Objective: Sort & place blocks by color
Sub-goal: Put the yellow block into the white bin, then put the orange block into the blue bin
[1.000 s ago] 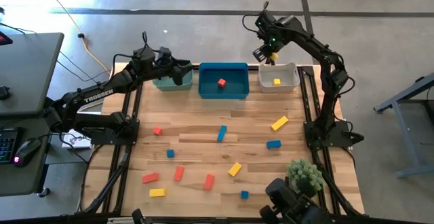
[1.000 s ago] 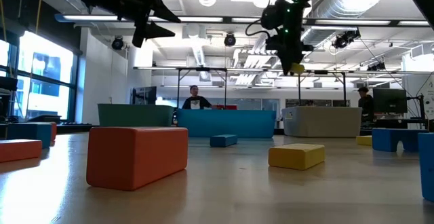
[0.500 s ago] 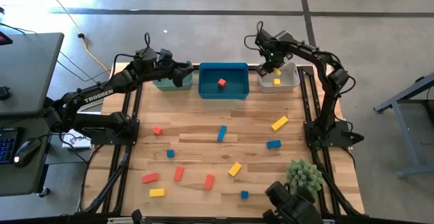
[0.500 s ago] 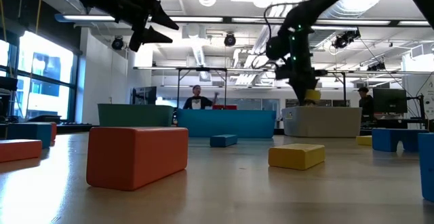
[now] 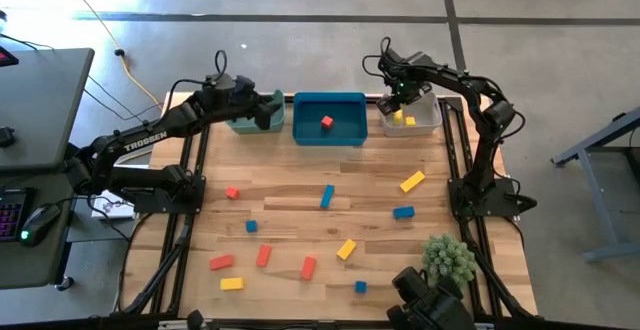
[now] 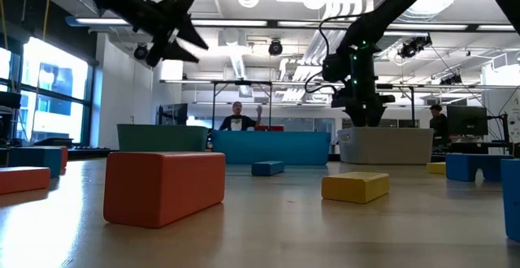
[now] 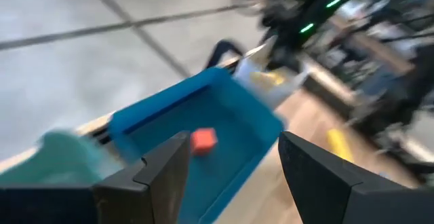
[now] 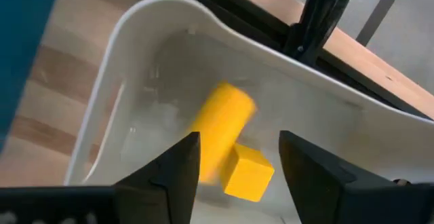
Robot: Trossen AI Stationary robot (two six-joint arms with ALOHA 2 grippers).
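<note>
Over the white bin (image 5: 425, 116), at the tabletop's far right corner, the right tool (image 5: 399, 103) stood with its fingers (image 8: 169, 166) parted and nothing between them. In the right wrist view a yellow bar (image 8: 220, 130) appeared blurred inside the bin, just beside a yellow cube (image 8: 247, 172) on the bin floor. The high view showed both as yellow pieces (image 5: 403, 119) in the bin.

The left tool (image 5: 262, 110) hung over the teal bin (image 5: 243, 124) at the far left, fingers (image 7: 163, 166) spread and empty. Between the two stood the blue bin (image 5: 330, 134), holding one red cube (image 5: 326, 122).

The remaining blocks lay loose on the tabletop (image 5: 290, 185): a yellow bar (image 5: 411, 181), a blue bar (image 5: 327, 197), a blue block (image 5: 403, 212), a red cube (image 5: 232, 193), a blue cube (image 5: 251, 226), three red bars (image 5: 263, 256) near the front, two yellow bars (image 5: 346, 249) and a small blue cube (image 5: 360, 287). A plant (image 5: 449, 259) stood at the near right corner.
</note>
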